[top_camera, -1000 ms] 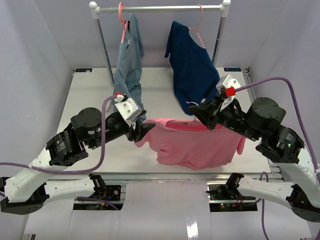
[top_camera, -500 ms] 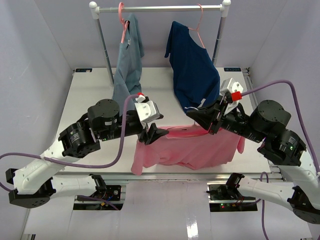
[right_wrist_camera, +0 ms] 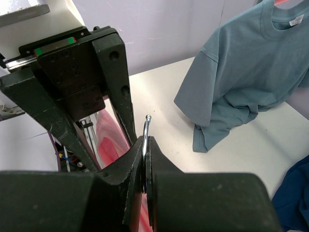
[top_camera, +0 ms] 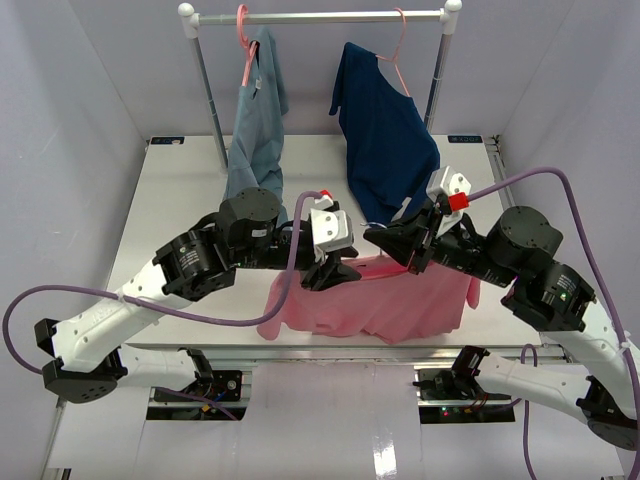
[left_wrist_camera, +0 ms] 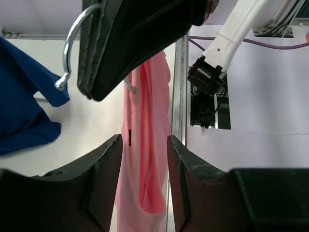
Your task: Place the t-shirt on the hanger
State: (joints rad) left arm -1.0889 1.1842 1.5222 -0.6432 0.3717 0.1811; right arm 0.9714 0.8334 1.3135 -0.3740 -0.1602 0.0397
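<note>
t-shirt: the salmon-pink t-shirt (top_camera: pixel 400 305) is seen lifted over the front part of the table (top_camera: pixel 170 200). It is bunched under the two grippers, and its left corner sags lowest.
left gripper: the left gripper (top_camera: pixel 340 272) is set at the shirt's top edge with its jaws partway apart. Pink cloth is seen through the gap from the wrist, but nothing looks pinched, and whether the cloth is touched can't be told.
right gripper: the right gripper (top_camera: pixel 392 248) is clamped fully shut on the thin metal hook of the hanger (right_wrist_camera: pixel 145 131), which is held up just beside the left gripper.
hanger: apart from the hook, it is mostly hidden by cloth and fingers.
done so far: the shirt seems to be at least partly threaded onto the hanger, judging by how it drapes from the hook side.
left to do: probably the left shoulder has to be pulled over and the shirt squared up. Whether either shoulder is properly seated can't be told.
back of the table: a grey-blue shirt (top_camera: pixel 255 140) and a navy shirt (top_camera: pixel 385 140) are hung on the rail (top_camera: pixel 320 16), well apart from the action.
</note>
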